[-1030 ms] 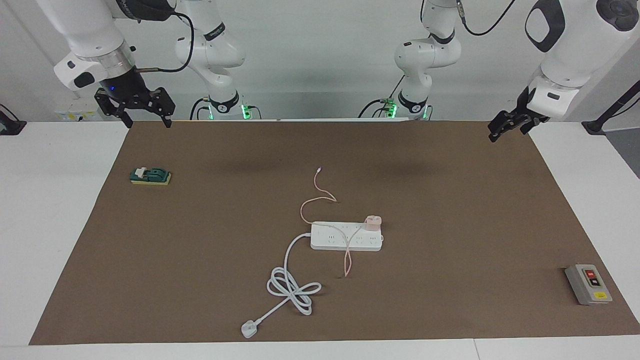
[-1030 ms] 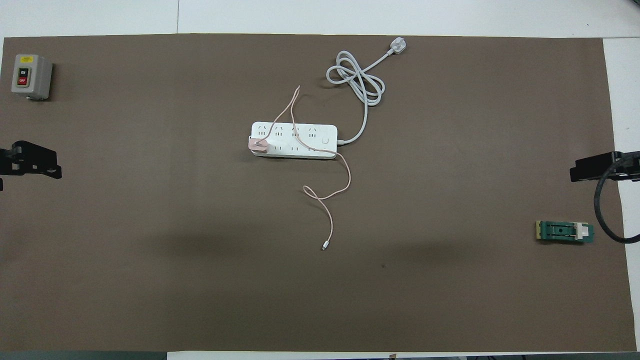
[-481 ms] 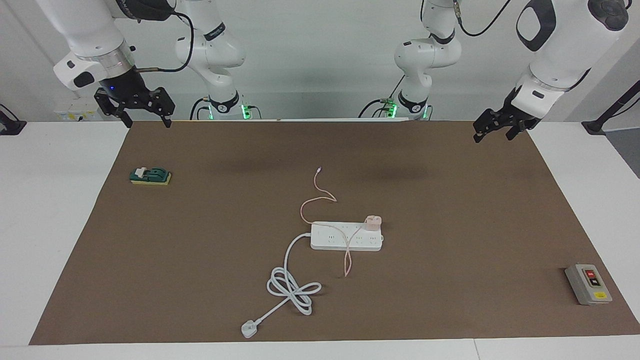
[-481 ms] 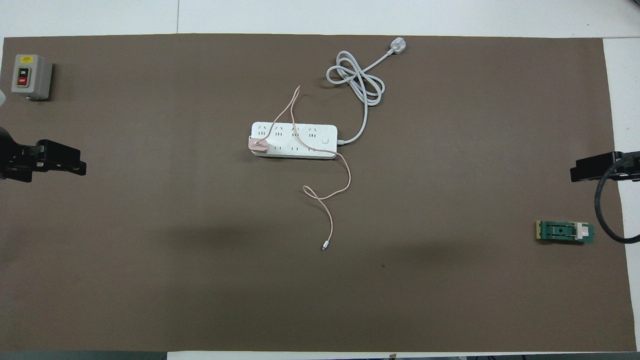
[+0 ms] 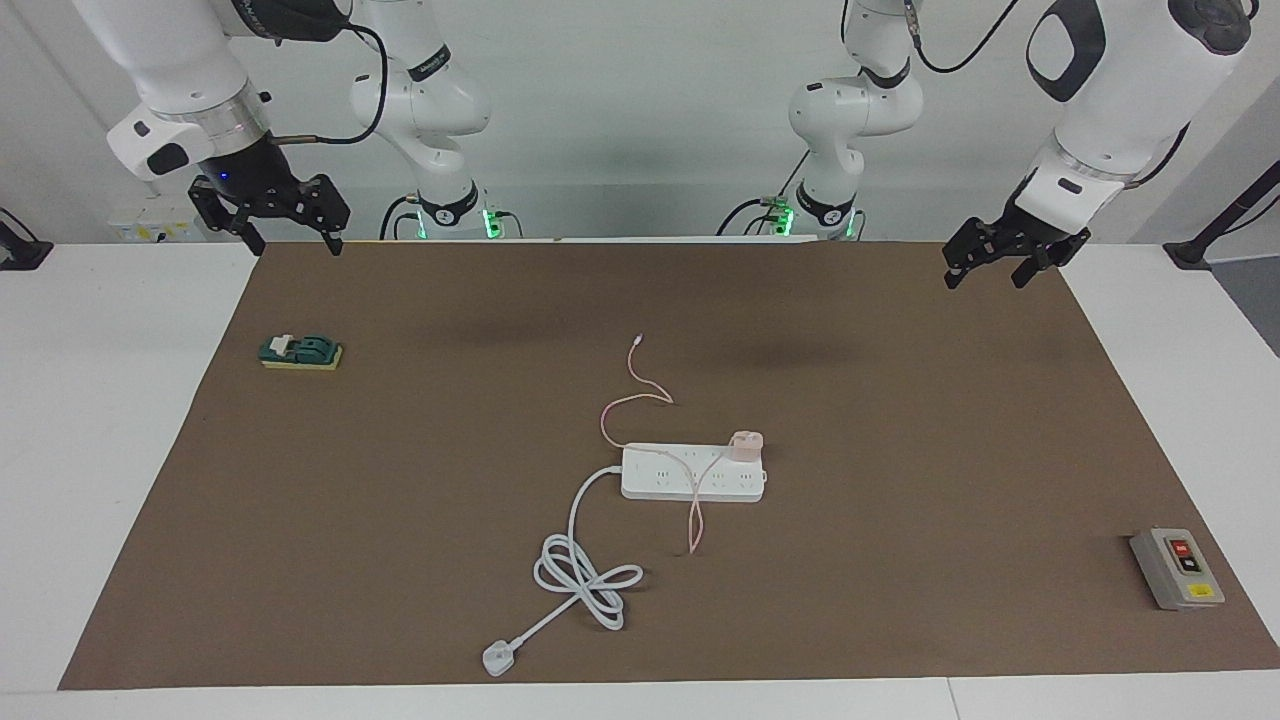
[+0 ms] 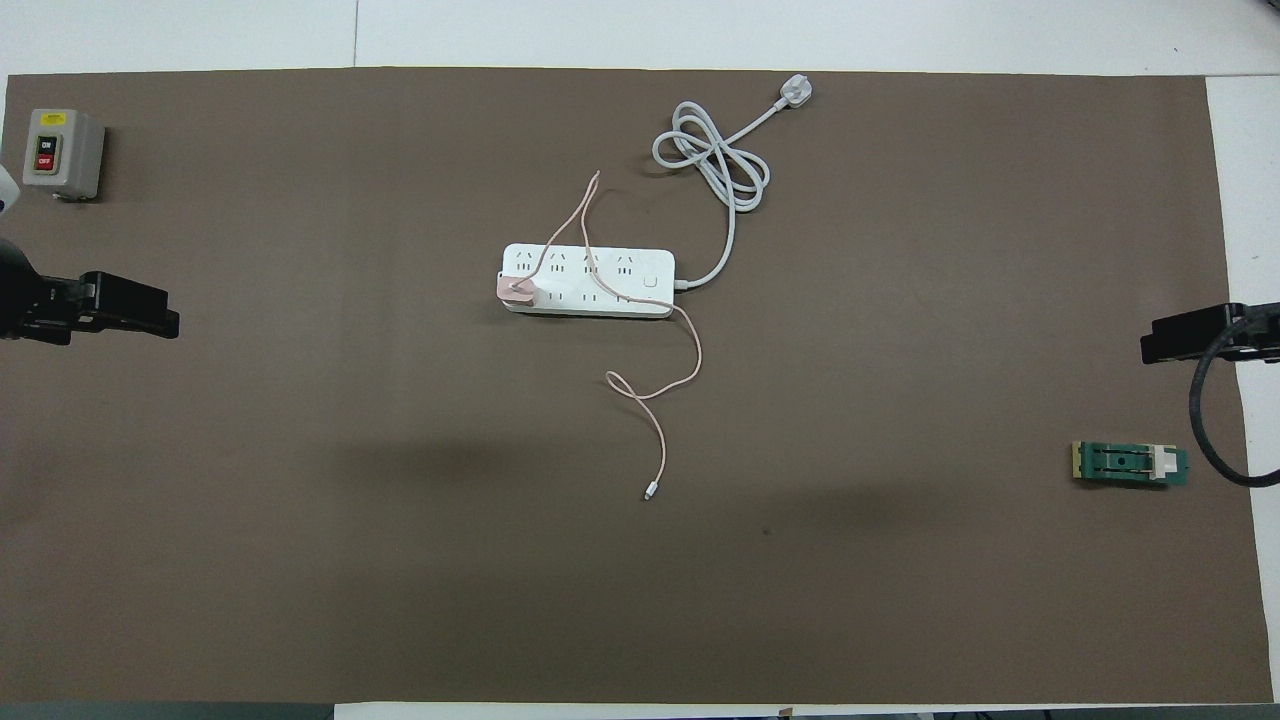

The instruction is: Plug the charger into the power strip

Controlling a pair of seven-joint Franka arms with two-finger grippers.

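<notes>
Left fingers (image 5: 984,267) edged inward, spread open, charger (image 5: 746,445) on power strip (image 5: 692,473) well apart, right fingers (image 5: 292,238) open.

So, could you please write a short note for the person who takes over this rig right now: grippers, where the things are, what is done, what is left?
Left gripper: open, empty, up over the brown mat's edge at the left arm's end.
Right gripper: open, empty, waiting over the mat's edge at the right arm's end.
The power strip lies mid-mat. The charger sits on the strip's end toward the left arm, its pink cable draped across the strip.
Done: the charger looks placed on a socket; whether it is fully seated cannot be told.
Left: check the seating and press it down if needed.
</notes>
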